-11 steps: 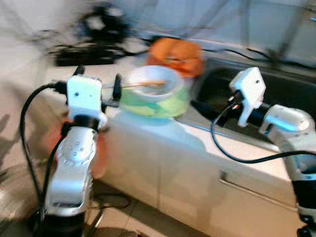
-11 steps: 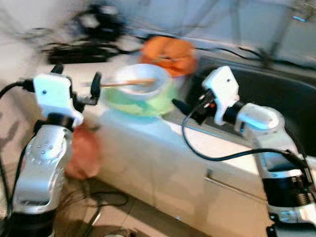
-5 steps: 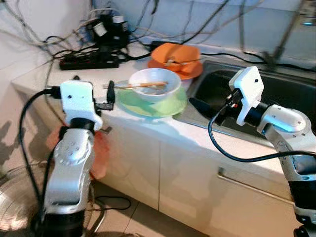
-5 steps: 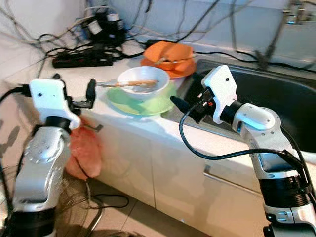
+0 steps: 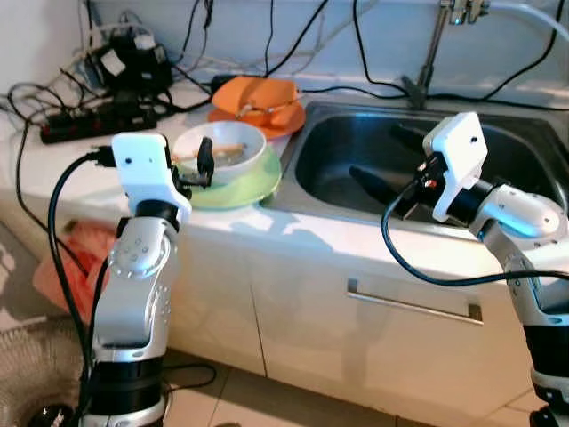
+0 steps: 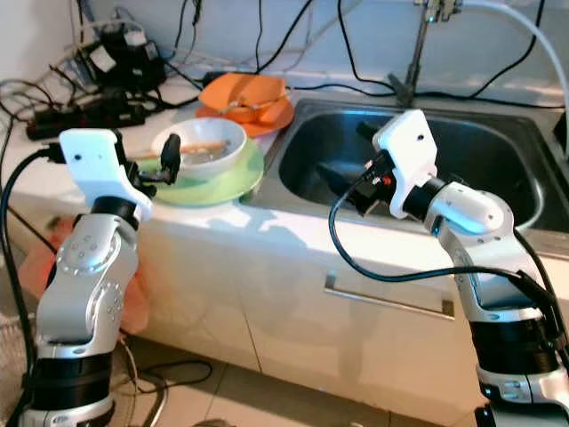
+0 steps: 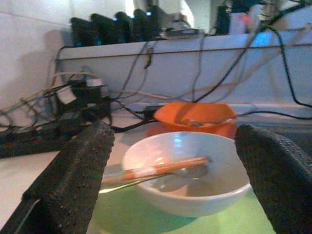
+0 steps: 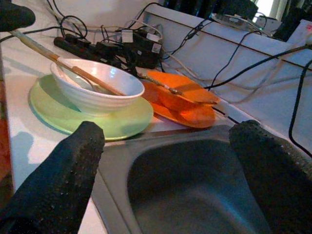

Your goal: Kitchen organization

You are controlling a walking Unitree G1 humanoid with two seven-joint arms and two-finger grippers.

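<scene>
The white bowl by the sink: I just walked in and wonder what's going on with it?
The robot stands at the counter. Its left gripper, jaws open, is raised just in front of the white bowl, which sits on a green plate with chopsticks and a spoon inside. The right gripper, jaws open, hovers over the sink. Orange dishes sit behind. Nothing is held.

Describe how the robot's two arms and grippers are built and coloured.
Both arms are glossy silver with rounded joints and black bands. Each wrist carries a boxy white housing fed by a looping black cable. The left gripper and right gripper each have two long black, dimple-textured fingers.
</scene>
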